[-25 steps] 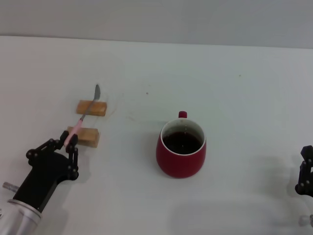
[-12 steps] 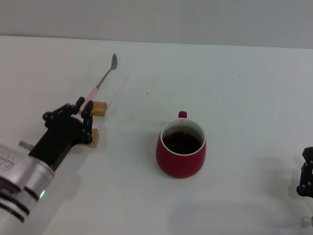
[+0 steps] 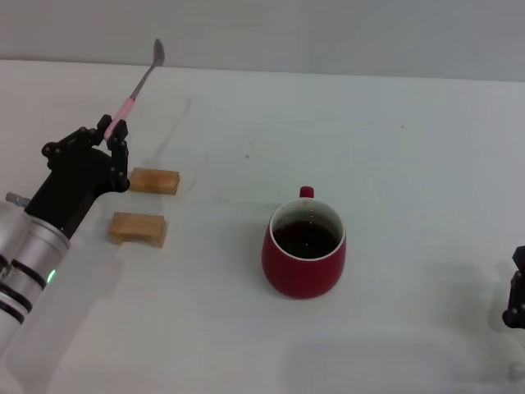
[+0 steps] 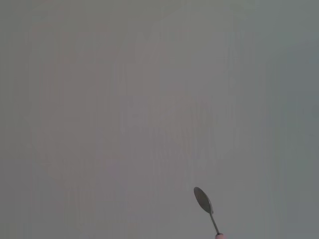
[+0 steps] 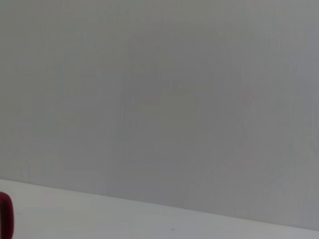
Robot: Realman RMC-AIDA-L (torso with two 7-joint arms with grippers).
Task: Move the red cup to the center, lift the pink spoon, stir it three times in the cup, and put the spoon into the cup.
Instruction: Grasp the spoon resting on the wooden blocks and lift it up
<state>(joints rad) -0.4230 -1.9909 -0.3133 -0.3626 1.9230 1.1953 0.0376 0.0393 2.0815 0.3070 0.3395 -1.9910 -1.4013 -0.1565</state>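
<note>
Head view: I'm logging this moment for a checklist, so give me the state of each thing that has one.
red cup: upright at the table's middle, dark inside, no spoon in it.
pink spoon: lifted off the table, held by its handle, bowl end up.
left gripper: shut on the spoon handle.
right gripper: at the right edge, idle.
wooden blocks: lying flat, nothing on them.

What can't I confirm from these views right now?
- Right gripper: cut off by the head view's right edge, fingers unreadable.
- Cup: only a sliver at the right wrist view's edge.
- Spoon: in the left gripper; left wrist view cuts off the handle and grip.
</note>
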